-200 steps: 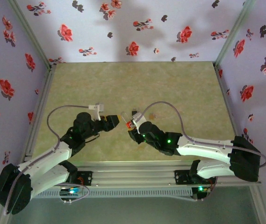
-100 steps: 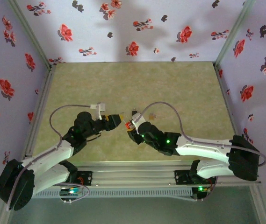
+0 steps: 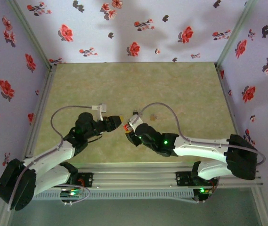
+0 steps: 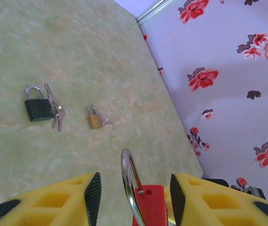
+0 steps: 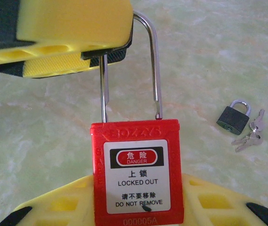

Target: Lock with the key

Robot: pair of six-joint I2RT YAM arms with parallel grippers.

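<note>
The red padlock (image 5: 137,174), labelled "DANGER LOCKED OUT", is held upright above the table with my right gripper (image 5: 138,193) shut on its body. Its silver shackle (image 5: 155,66) is raised, and one leg ends just above the body. My left gripper (image 4: 134,188) is open, with its yellow fingers (image 4: 68,202) on either side of the shackle (image 4: 128,179) and a gap on the left side. In the top view both grippers meet over the padlock (image 3: 127,128) at the table's near middle. The key with the black head is hidden.
A dark padlock (image 4: 38,108) with a bunch of metal keys (image 4: 57,115) lies on the green table (image 4: 53,47). A small brass padlock (image 4: 94,120) lies to its right. The floral wall (image 4: 218,56) rises past the table's edge.
The left gripper has crept a little closer to the red padlock and the right gripper has shifted slightly left. The padlock stays in the right gripper.
</note>
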